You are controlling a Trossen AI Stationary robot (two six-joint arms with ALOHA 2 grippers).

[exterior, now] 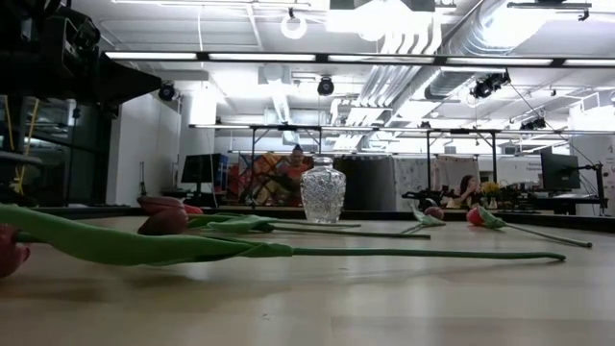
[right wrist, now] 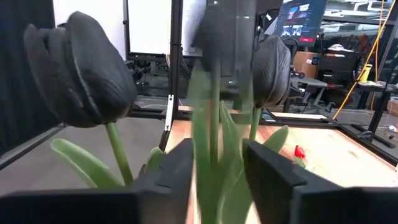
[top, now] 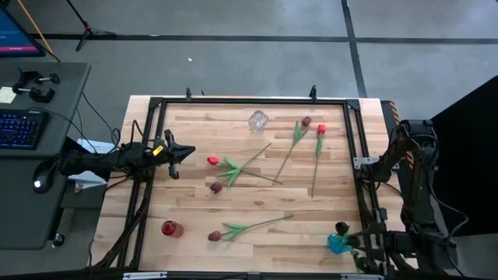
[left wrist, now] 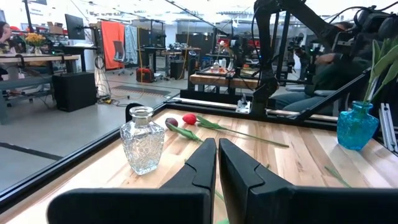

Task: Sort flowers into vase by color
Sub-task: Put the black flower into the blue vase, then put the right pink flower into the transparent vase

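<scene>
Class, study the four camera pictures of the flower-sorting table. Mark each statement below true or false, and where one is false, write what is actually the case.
1. The clear cut-glass vase holds a tulip. False: it stands empty.
2. The blue glass vase stands near the right gripper. True.
3. The left gripper has its jaws wide open. False: they are almost together, holding nothing.
4. The small red vase stands at the table's near left corner. True.
5. Near-black tulips show close before the right wrist camera. True.
6. Every tulip is already in a vase. False: several lie on the light wooden table.
</scene>
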